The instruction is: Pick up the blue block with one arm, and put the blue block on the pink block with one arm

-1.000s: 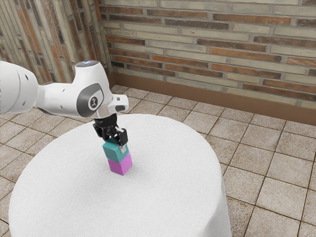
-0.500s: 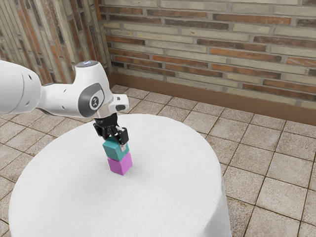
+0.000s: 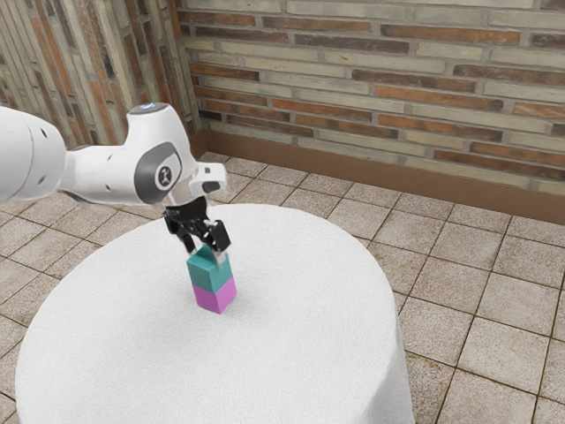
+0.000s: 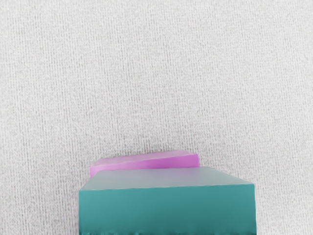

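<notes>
On the round white table [image 3: 309,353], near its middle, the blue block [image 3: 210,270] sits stacked squarely on the pink block [image 3: 214,297]. The gripper [image 3: 206,248] hangs just above the stack, its fingers spread apart and holding nothing. Under the hand, the wrist view has the blue block [image 4: 166,205] with the pink block [image 4: 146,160] peeking out beyond it.

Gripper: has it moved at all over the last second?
Yes. The gripper has risen slightly, judged against the pink block, which has stayed put. More of the blue block now shows beneath it.
</notes>
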`<state>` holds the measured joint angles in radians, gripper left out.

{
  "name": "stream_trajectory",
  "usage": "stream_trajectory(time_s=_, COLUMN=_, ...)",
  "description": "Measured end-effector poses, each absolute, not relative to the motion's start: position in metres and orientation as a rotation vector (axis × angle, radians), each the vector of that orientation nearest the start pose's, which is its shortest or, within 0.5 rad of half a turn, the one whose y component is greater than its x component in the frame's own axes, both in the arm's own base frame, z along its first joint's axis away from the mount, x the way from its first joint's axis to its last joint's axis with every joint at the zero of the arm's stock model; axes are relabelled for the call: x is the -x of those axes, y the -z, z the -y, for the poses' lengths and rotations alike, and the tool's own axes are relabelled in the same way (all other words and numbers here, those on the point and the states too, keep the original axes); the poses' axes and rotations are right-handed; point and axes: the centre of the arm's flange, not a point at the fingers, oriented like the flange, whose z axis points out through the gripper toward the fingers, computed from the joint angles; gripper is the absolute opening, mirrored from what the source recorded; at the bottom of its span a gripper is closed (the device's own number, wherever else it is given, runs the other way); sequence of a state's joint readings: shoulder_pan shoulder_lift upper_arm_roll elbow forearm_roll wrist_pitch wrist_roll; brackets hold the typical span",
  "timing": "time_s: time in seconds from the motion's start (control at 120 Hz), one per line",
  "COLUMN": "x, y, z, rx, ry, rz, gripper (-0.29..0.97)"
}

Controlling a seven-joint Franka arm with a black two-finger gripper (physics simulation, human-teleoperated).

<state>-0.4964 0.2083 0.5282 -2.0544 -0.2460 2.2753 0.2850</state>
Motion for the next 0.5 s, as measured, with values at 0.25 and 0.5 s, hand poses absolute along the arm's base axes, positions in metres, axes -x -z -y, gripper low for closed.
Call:
stream_trajectory(time_s=0.25, x=-0.581, y=-0.386, z=-0.012, rx=3.216, ry=0.177, rz=-0.189, gripper=0.65)
stream_trajectory(time_s=0.5, x=-0.579, y=-0.393, z=-0.012, rx=3.201, ry=0.191, rz=-0.201, gripper=0.66)
